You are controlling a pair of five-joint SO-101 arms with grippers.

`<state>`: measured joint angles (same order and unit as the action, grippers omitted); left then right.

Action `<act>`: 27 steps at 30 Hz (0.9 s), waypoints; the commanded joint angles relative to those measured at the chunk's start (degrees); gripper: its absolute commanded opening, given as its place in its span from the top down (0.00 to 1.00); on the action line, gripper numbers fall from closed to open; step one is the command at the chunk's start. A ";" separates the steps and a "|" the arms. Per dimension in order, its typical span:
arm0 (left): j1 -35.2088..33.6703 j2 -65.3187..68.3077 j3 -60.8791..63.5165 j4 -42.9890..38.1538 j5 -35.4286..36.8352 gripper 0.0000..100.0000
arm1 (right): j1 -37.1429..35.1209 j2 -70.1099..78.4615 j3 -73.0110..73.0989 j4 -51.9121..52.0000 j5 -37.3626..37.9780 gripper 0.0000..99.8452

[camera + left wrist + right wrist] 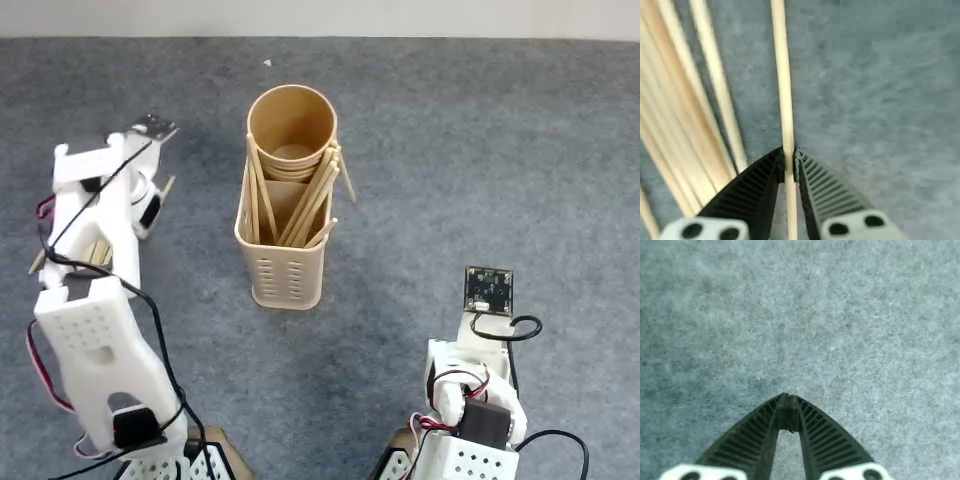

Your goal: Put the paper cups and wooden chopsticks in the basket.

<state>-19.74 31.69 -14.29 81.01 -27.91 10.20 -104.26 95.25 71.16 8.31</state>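
Observation:
A beige slotted basket [282,270] stands at the table's middle. Nested paper cups [291,130] lean in its far end, and several wooden chopsticks [312,205] stick up from it. My left gripper [788,157] is shut on a single wooden chopstick [781,75] above the grey carpet. Several more chopsticks [687,100] lie side by side close to it. From above, the left arm [100,210] hangs over that pile at the left, with chopstick ends [40,262] poking out from under it. My right gripper [789,412] is shut on nothing over bare carpet, at the near right.
Grey carpet [480,150] covers the whole table. The right arm's base and cables [475,400] sit at the near right edge. A small white speck [267,63] lies far behind the basket.

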 commanded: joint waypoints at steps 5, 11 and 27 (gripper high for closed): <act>11.03 -20.79 -6.73 9.32 5.63 1.00 | 0.40 -0.66 7.78 0.22 -0.70 0.99; 24.84 -43.65 -6.29 9.23 17.49 1.00 | 0.40 -0.66 7.78 0.22 -0.70 0.99; 38.02 -77.76 13.67 -21.45 34.02 0.99 | 0.40 -0.66 7.78 0.22 -0.70 0.99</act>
<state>15.87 -43.30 -1.80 63.78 5.14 10.20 -104.26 95.25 71.16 8.31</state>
